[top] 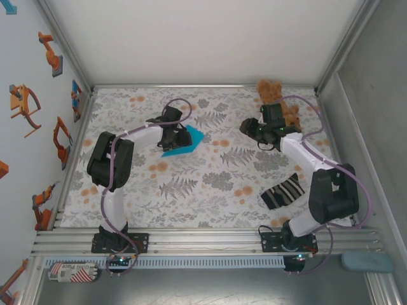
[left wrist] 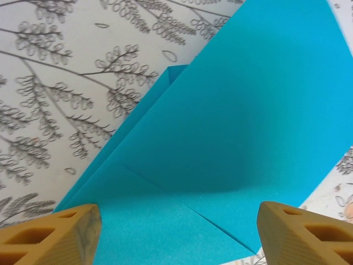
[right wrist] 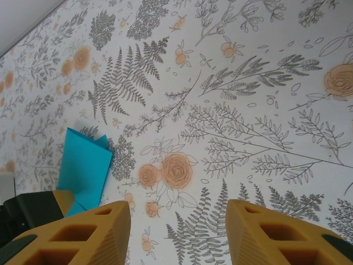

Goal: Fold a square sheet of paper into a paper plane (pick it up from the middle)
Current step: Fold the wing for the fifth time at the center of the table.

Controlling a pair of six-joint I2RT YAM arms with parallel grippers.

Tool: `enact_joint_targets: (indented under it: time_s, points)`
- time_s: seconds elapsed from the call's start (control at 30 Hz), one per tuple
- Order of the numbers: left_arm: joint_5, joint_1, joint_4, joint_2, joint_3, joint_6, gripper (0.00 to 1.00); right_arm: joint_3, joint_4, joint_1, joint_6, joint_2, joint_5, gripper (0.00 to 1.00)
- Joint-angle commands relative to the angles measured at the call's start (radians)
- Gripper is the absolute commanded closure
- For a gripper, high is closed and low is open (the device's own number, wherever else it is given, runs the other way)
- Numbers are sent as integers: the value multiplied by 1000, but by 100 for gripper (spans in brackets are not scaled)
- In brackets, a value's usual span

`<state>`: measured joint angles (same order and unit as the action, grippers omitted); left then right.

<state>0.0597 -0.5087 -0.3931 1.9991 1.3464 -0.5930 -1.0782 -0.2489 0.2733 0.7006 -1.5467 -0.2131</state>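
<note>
The folded cyan-blue paper sheet (left wrist: 231, 121) is laid flat on the floral-patterned desk (top: 210, 184) for creasing beneath the partly open, empty left tool (left wrist: 179, 223), the parted, empty right tool (right wrist: 179, 221) held clear.

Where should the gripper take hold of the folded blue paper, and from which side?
Probably mid-sheet by the raised flap, straight from above: the folded blue paper lies nearly flat, and the open left gripper hovers astride it.

You have open desk (top: 210, 184) in the middle. The blue paper (top: 191, 141) lies left, a teddy bear (top: 270, 91) far right, a striped cloth (top: 284, 190) near right.
</note>
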Motion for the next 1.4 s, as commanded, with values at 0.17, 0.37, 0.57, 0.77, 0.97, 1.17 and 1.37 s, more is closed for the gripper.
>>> enact_joint_targets:
  time_s: [0.17,0.37,0.57,0.77,0.97,1.17,1.37]
  points:
    - [184,-31,51,30,-27,-221,30,94,165,0,171,-67,-189,54]
    - [255,-117,165,44,-59,-453,36,147,248,41,261,-133,-270,57]
    - [270,-147,263,28,-83,-537,39,183,275,80,292,-178,-295,61]
    - [267,-148,261,16,-73,-527,47,160,306,106,286,-231,-364,76]
    - [257,-149,255,34,-93,-530,61,89,294,137,262,-311,-371,88]
    - [276,-148,257,27,-82,-514,66,18,240,150,222,-383,-356,90]
    - [310,-148,278,18,-43,-469,65,-3,133,150,158,-407,-302,90]
